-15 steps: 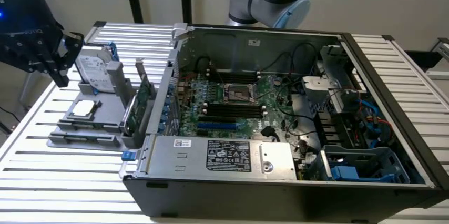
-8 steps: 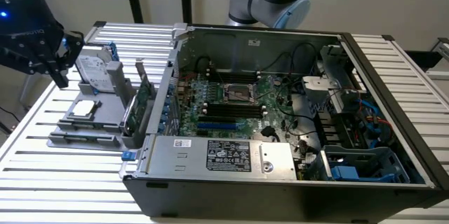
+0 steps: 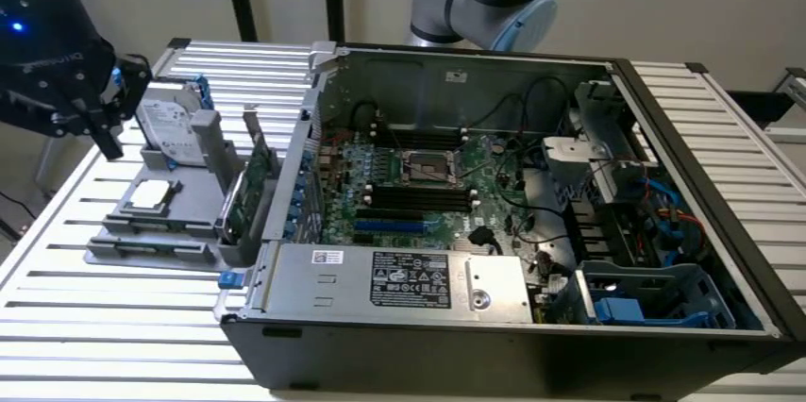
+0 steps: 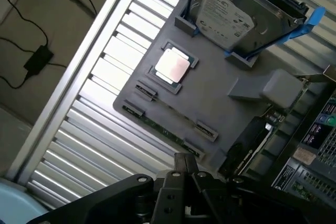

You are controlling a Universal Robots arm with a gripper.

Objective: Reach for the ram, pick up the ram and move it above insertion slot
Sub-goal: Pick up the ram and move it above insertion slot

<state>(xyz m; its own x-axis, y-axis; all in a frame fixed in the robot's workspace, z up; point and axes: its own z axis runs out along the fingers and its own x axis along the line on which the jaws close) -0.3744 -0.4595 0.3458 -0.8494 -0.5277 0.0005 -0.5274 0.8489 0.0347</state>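
The ram is a thin green strip standing on edge between two clips along the outer edge of the grey parts tray. In the exterior view the ram sits at the tray's front edge. My black gripper hangs at the exterior view's left, beside the hard drive and above the tray's far end, well apart from the ram. In the wrist view my gripper has its fingers together with nothing between them. The dark insertion slots lie on the motherboard inside the open computer case.
The tray also carries an upright hard drive, a CPU and a larger green card with a metal bracket. The open case stands right beside the tray. Cables and a blue bracket crowd the case's right side.
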